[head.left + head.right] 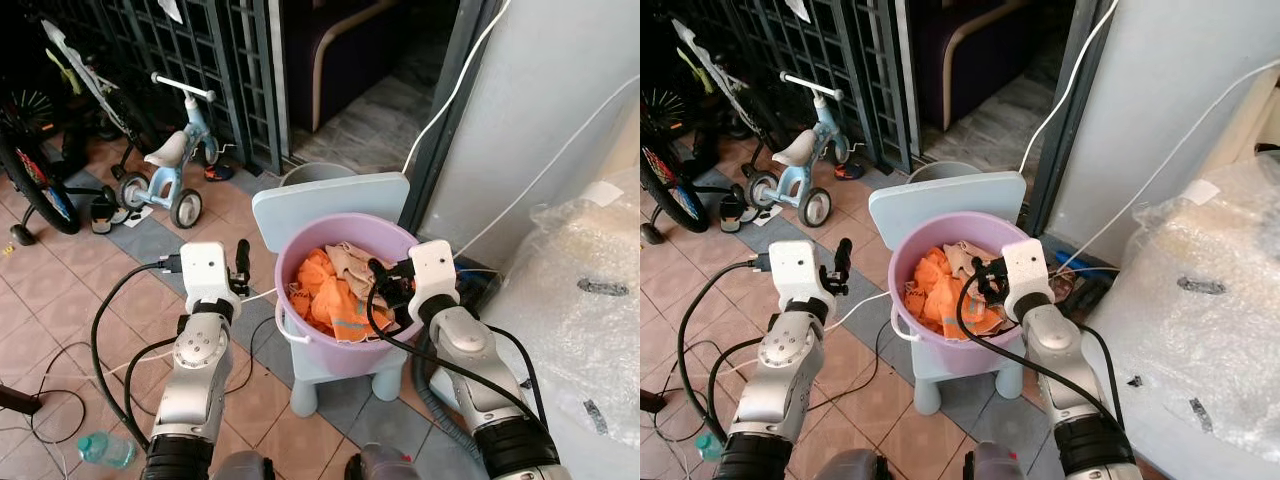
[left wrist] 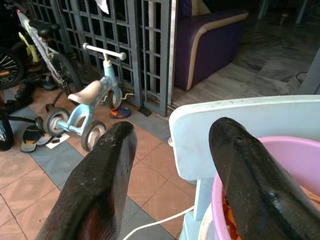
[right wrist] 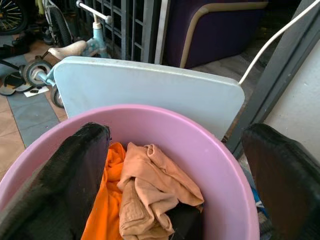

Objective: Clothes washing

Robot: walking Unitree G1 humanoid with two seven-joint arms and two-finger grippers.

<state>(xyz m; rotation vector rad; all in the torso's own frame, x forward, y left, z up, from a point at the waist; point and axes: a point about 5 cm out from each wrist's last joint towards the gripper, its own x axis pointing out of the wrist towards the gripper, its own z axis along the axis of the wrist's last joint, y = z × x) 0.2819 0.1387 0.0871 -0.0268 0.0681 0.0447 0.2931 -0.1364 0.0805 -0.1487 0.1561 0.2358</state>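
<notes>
Right gripper point(image 3: 175, 165) is spread wide over the pink bucket point(image 1: 300, 250), one finger inside the rim above the laundry, the other out past the rim on my right side. Nothing held. Directly under it I see the orange clothes point(image 3: 102, 200) and a crumpled tan garment point(image 3: 150, 185), with something dark beside them that I can't identify. In the head view the load also shows an orange piece with a grey stripe point(image 1: 352, 322).

Bucket sits on a small light-blue plastic chair point(image 1: 330, 200), whose backrest stands just beyond the bucket from the right gripper.

Left gripper point(image 2: 172, 150) is also open wide, empty, raised just outside the bucket's rim on my left side. One finger point(image 2: 250, 170) lines up with the rim edge, the other over bare tiled floor point(image 1: 60, 290). I can't tell if that finger touches the rim.

Farther out beyond the left gripper: a light-blue balance bike point(image 1: 170, 165), then a dark metal grille gate point(image 1: 200, 60) and bicycles point(image 1: 30, 180) off to the side. Sandals point(image 1: 105, 212) lie near the bike's wheel. A purple sofa point(image 2: 215, 35) shows behind the gate.

Beyond the right gripper: white cables point(image 1: 470, 70) run down a grey wall point(image 1: 560, 90). Bubble wrap bulk point(image 1: 590, 300) sits well off to its outer side. Green bottle point(image 1: 105, 450) lies on the floor near my left arm's base.
</notes>
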